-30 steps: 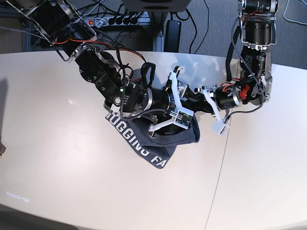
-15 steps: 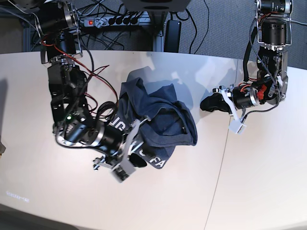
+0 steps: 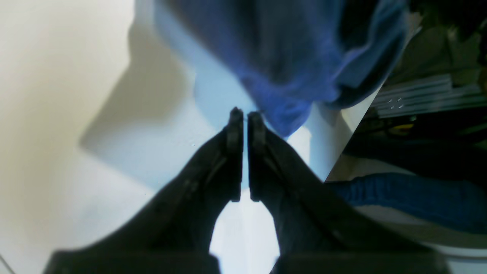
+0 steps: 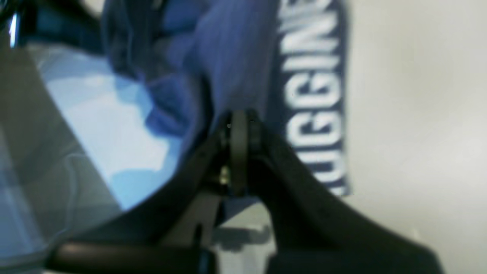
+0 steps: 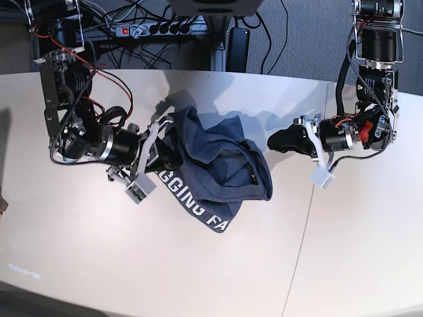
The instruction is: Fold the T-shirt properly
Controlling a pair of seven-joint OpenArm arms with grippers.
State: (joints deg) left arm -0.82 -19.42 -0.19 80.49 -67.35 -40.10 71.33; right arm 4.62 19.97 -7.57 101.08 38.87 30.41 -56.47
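While crumpled mid-worktop (image 5: 99, 264), T-shirt (image 5: 221, 168) gripped at lettered edge by pinched right hand (image 4: 239, 121); left hand (image 3: 245, 114) closed, empty, just beside cloth. Spreading step; next calls for pulling flat.

White table (image 5: 198, 277) (power strip (image 5: 158, 28) behind)

T-shirt (image 4: 243, 57) lettering blurred, partly hidden behind right hand (image 4: 239, 125)

Base camera looks down from overhead; both wrist cameras sit close, sharing the T-shirt (image 5: 215, 168).
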